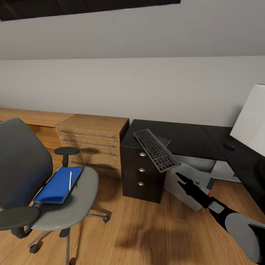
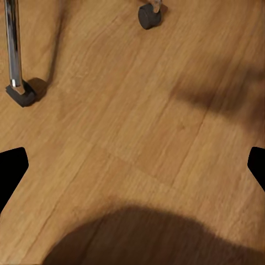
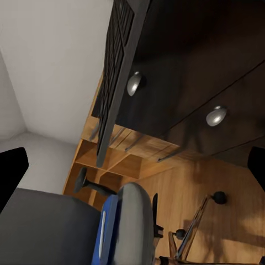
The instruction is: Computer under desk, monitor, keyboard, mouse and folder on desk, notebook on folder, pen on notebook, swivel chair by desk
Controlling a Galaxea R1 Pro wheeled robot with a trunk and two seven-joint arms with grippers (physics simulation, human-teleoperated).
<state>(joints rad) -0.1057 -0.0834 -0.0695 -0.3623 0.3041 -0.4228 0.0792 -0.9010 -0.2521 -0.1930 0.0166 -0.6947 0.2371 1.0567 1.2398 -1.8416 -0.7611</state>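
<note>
Overhead: keyboard (image 1: 156,149) overhangs desk (image 1: 184,138) | wrist: drawer knobs (image 3: 134,83) | both tools spread open

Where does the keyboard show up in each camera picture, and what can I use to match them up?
Head view: the keyboard lies at the middle, overhanging the desk's front edge above the drawers.
Left wrist view: not in this picture, which looks down at wooden floor.
Right wrist view: the keyboard is seen edge-on, jutting past the desk front.
Shared landmark: the round silver drawer knob just below the keyboard.
</note>
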